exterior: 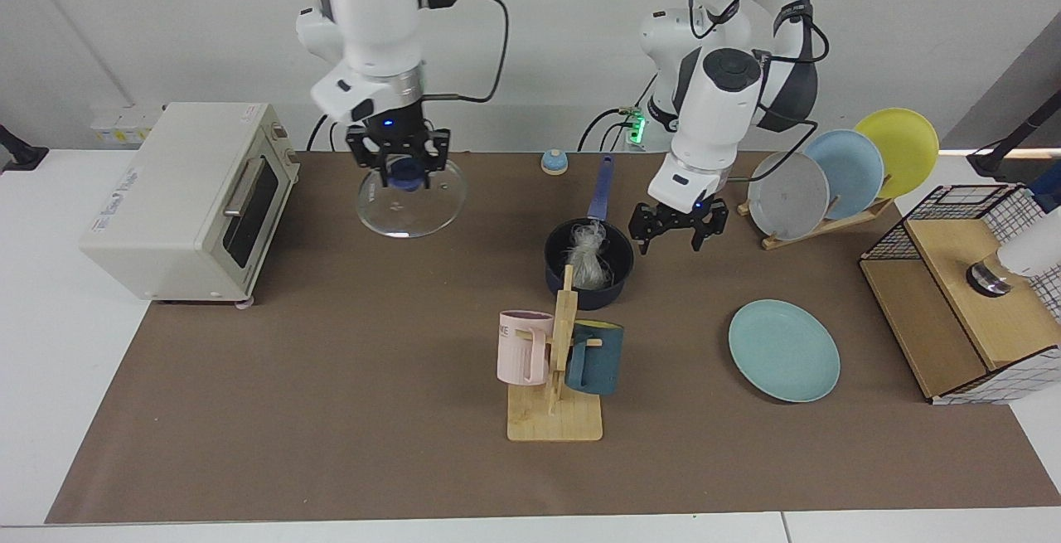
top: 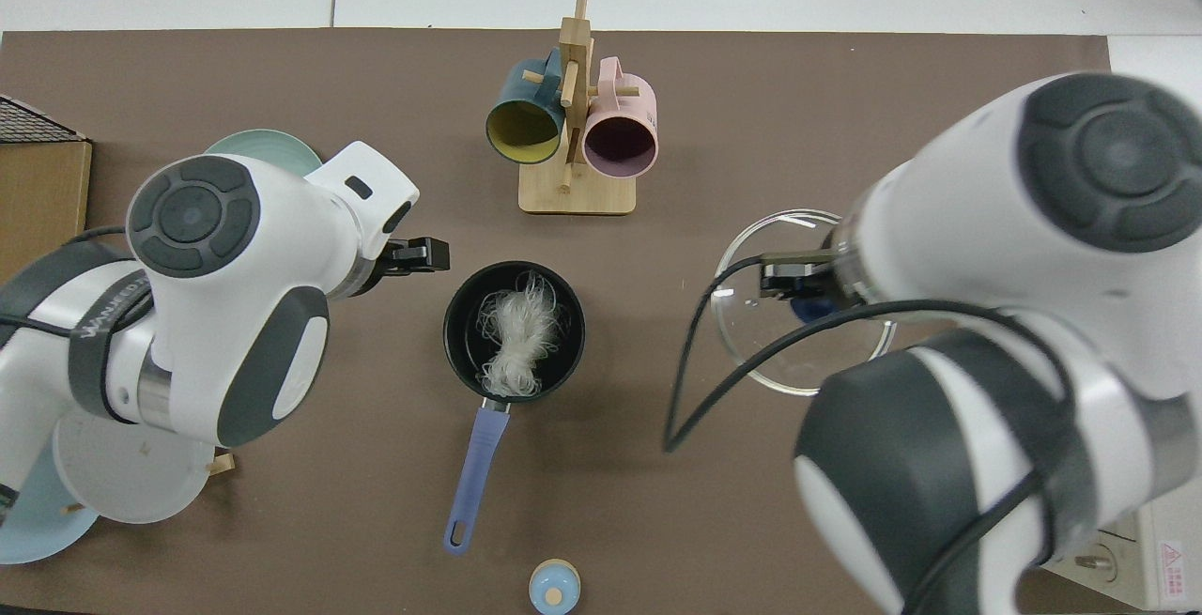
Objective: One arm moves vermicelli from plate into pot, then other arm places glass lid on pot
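The black pot with its blue handle stands mid-table, and the whitish vermicelli lies inside it. My left gripper hangs open and empty just to the pot's right in the facing view, raised above the table. My right gripper is shut on the blue knob of the glass lid, held in the air left of the pot, tilted slightly; the lid is also in the top view. The pale teal plate lies bare; in the top view the left arm hides most of it.
A wooden mug rack with a pink and a dark teal mug stands in front of the pot. A toaster oven sits at the far left, a rack of grey, blue and yellow plates at the right, beside a wire-and-wood box.
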Available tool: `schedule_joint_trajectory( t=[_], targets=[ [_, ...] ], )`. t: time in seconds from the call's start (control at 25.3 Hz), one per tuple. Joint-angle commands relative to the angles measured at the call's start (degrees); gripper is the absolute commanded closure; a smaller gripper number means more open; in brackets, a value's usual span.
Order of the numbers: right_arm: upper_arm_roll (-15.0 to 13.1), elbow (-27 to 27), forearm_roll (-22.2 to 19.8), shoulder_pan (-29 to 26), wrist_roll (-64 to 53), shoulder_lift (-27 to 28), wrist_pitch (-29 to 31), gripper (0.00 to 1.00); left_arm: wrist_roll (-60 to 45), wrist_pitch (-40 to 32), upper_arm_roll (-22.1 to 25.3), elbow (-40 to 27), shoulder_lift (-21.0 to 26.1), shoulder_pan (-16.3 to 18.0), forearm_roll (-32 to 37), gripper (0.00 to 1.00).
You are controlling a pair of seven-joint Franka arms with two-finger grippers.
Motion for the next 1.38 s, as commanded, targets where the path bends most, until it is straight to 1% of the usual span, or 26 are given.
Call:
schedule_joint_trajectory(
  t=[0.0, 0.08, 0.12, 0.16, 0.2, 0.28, 0.32, 0.36, 0.44, 0.51, 0.55, 0.63, 0.75, 0.83, 0.91, 1.07, 1.23, 1.34],
  targets=[
    [10.0, 3.7, -2.0, -0.7, 13.9, 5.2, 1.5, 1.00, 6.1, -2.7, -0.4, 0.8, -1.8, 3.1, 0.6, 0.00],
    [14.0, 5.5, -4.8, -0.8, 19.4, 8.8, 1.5, 1.00, 8.4, -3.6, -0.2, 1.0, -2.3, 4.7, 0.6, 0.00],
    [16.1, 7.0, -6.8, -0.8, 21.8, 10.7, 1.5, 1.00, 9.7, -4.2, 0.2, 1.1, -2.5, 4.8, 0.6, 0.00],
    [18.7, 9.0, -9.5, -0.8, 23.9, 13.0, 1.5, 1.00, 11.2, -4.8, 1.4, 1.2, -2.7, 4.5, 0.6, 0.00],
    [20.9, 10.5, -12.1, -0.6, 25.6, 15.2, 1.1, 1.00, 12.6, -5.2, 3.7, 1.7, -3.0, 3.6, 0.5, 0.00],
    [25.7, 13.5, -17.2, -0.6, 30.4, 19.7, 0.9, 1.00, 15.5, -6.2, 9.7, 2.5, -3.4, -0.6, 0.4, 0.00],
    [28.0, 14.9, -19.5, -0.6, 33.2, 21.9, 1.0, 1.00, 17.6, -7.0, 13.8, 3.3, -3.4, -3.3, 0.4, 0.00],
    [30.0, 16.2, -21.6, -0.6, 35.5, 24.2, 0.9, 1.00, 19.1, -7.7, 16.3, 4.0, -3.4, -4.6, 0.0, 0.00],
    [33.5, 18.9, -26.1, 0.1, 39.0, 28.5, 0.9, 1.00, 22.9, -8.8, 19.6, 5.3, -3.5, -5.3, 0.0, 0.00],
    [35.5, 21.4, -30.5, 1.9, 41.4, 32.6, 1.2, 1.00, 26.4, -9.1, 21.1, 6.1, -3.6, -4.9, -0.1, 0.00],
    [36.1, 22.6, -32.4, 2.9, 42.7, 34.5, 1.4, 1.00, 28.2, -9.2, 21.5, 6.5, -3.7, -4.4, -0.1, 0.00],
    [37.2, 23.6, -34.6, 3.8, 44.2, 37.0, 1.6, 1.00, 30.9, -9.9, 22.1, 7.3, -3.7, -3.4, -0.1, 0.00],
    [38.7, 22.9, -35.0, 2.4, 44.2, 38.1, 2.4, 1.00, 31.7, -12.7, 22.1, 10.0, -3.7, -2.7, 0.0, 0.00],
    [38.7, 21.8, -35.5, 2.3, 44.2, 38.6, 3.1, 1.00, 31.8, -15.7, 22.0, 12.6, -3.6, -2.6, 0.3, 0.00],
    [38.8, 19.6, -36.9, 1.9, 44.2, 38.8, 4.4, 1.00, 31.8, -17.2, 21.9, 13.7, -3.7, -2.5, 0.3, 0.00],
    [38.8, 16.4, -38.0, 1.1, 44.5, 38.8, 6.9, 1.00, 31.1, -18.7, 21.6, 13.8, -3.9, -1.9, -0.4, 0.00],
    [38.8, 14.2, -38.2, 0.2, 44.5, 38.8, 8.4, 1.00, 29.7, -18.9, 21.1, 13.2, -5.3, -1.2, -2.4, 0.00],
    [38.7, 14.0, -38.4, 0.0, 44.4, 38.8, 8.7, 1.00, 29.7, -19.0, 19.6, 13.1, -5.3, 0.8, -3.0, 0.00]
  ],
)
